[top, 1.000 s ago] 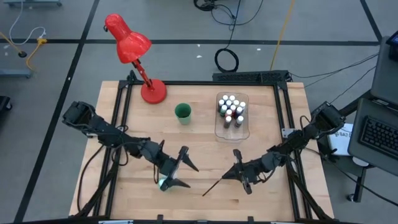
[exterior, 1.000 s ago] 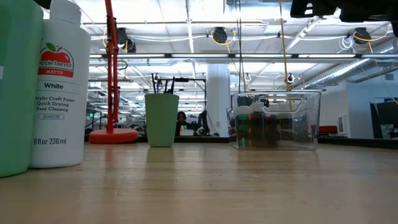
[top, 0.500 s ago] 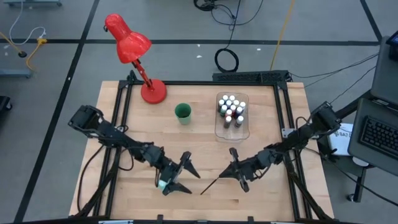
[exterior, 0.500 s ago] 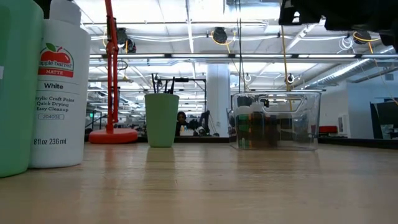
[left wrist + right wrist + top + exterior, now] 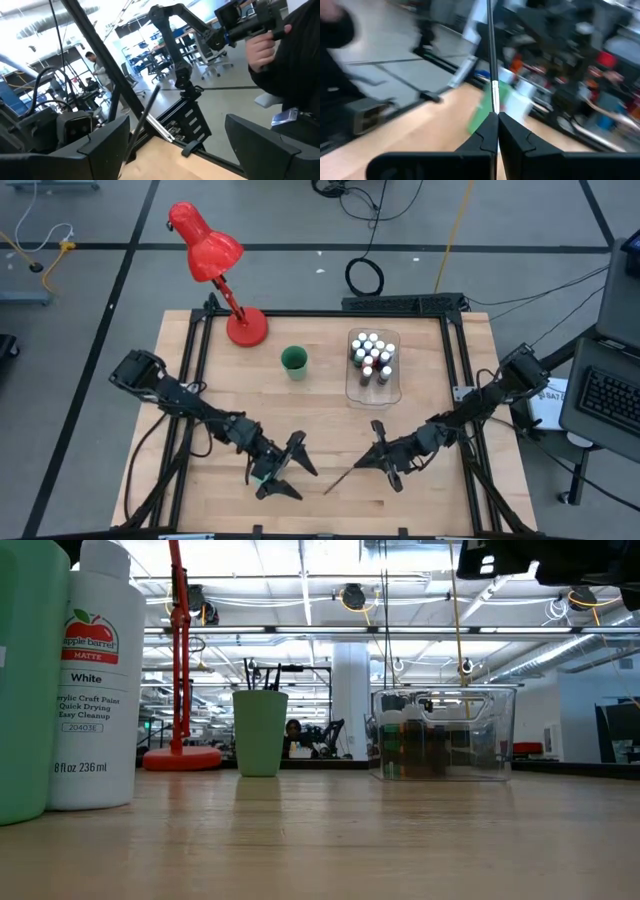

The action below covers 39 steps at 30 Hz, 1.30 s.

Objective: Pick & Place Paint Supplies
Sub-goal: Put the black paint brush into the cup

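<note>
A wooden tabletop (image 5: 320, 400) seen from above, with two dark robot arms reaching in from either side toward its near edge.

The left gripper (image 5: 288, 472) hangs over the near-left part of the tabletop, its jaws spread wide apart and holding nothing. Directly beneath it sits the green bottle (image 5: 262, 476), only partly visible past the arm. From the camera at tabletop height, that green bottle (image 5: 30, 680) and a white bottle (image 5: 98, 675) stand upright side by side, very close to the lens.

The right gripper (image 5: 377, 458) is near the middle of the near edge, its jaws pressed together on a thin dark-handled brush (image 5: 343, 479). The brush slants away from the jaws toward the near edge. In the right wrist camera the brush (image 5: 491, 65) runs straight out from between the closed fingers (image 5: 517, 135).

Farther back, a clear plastic tray (image 5: 373, 390) holds a cluster of tiny white-capped paint bottles (image 5: 371, 356), all upright at its far end. Just to its left stands a green cup (image 5: 294, 361), with nothing in it. A red desk lamp (image 5: 215, 270) stands at the far-left corner.

In the left wrist camera, a person's hand (image 5: 262, 47) in the room beyond holds a dark device.
</note>
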### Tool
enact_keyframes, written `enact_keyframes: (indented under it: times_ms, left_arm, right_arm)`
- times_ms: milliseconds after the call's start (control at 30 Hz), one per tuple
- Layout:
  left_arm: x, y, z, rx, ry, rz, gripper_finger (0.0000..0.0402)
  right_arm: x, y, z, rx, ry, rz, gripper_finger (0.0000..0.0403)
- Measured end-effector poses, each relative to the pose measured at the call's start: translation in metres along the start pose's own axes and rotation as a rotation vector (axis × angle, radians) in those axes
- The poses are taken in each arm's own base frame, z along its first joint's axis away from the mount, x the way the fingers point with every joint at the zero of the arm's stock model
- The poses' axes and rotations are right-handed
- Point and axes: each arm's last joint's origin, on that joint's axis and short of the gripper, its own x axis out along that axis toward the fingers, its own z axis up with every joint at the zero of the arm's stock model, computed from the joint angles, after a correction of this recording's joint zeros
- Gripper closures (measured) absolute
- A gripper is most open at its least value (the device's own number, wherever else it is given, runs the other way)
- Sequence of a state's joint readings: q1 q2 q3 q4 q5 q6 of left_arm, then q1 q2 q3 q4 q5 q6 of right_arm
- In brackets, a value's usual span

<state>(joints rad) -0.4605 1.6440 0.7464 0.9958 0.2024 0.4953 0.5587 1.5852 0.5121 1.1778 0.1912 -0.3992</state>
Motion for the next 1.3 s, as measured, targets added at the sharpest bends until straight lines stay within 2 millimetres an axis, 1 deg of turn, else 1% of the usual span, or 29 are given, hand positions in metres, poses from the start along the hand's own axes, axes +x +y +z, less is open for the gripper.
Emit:
enact_keyframes:
  times_ms: [133,233,433,533,700,800,1067,1300]
  left_arm:
    - [0.001,-0.001,0.001,0.002,-0.003,0.002,0.0073]
    - [0.009,0.001,0.0,0.002,0.01,0.042,0.0073]
    - [0.026,0.005,-0.003,0.003,0.004,0.045,0.0073]
    - [0.031,0.008,-0.001,0.006,-0.012,0.049,0.0073]
    - [0.032,0.009,0.0,0.012,-0.015,0.053,0.0079]
    - [0.032,0.009,0.0,0.017,-0.016,0.053,0.0104]
    - [0.032,0.013,-0.002,0.017,-0.01,0.062,0.0206]
    - [0.03,0.021,-0.006,-0.024,0.001,0.084,0.0279]
  right_arm:
    - [0.0,-0.003,-0.001,0.037,0.045,-0.112,0.0403]
    - [0.0,-0.004,-0.003,0.038,0.047,-0.115,0.0403]
    - [0.002,-0.005,-0.005,0.04,0.044,-0.127,0.0403]
    - [0.002,-0.005,-0.006,0.039,0.048,-0.128,0.0403]
    - [0.002,-0.005,-0.006,0.033,0.048,-0.127,0.0403]
    - [0.002,-0.005,-0.005,0.025,0.043,-0.128,0.0403]
    - [0.002,-0.005,-0.005,0.022,0.044,-0.128,0.0403]
    - [0.002,-0.005,-0.005,0.022,0.044,-0.127,0.0403]
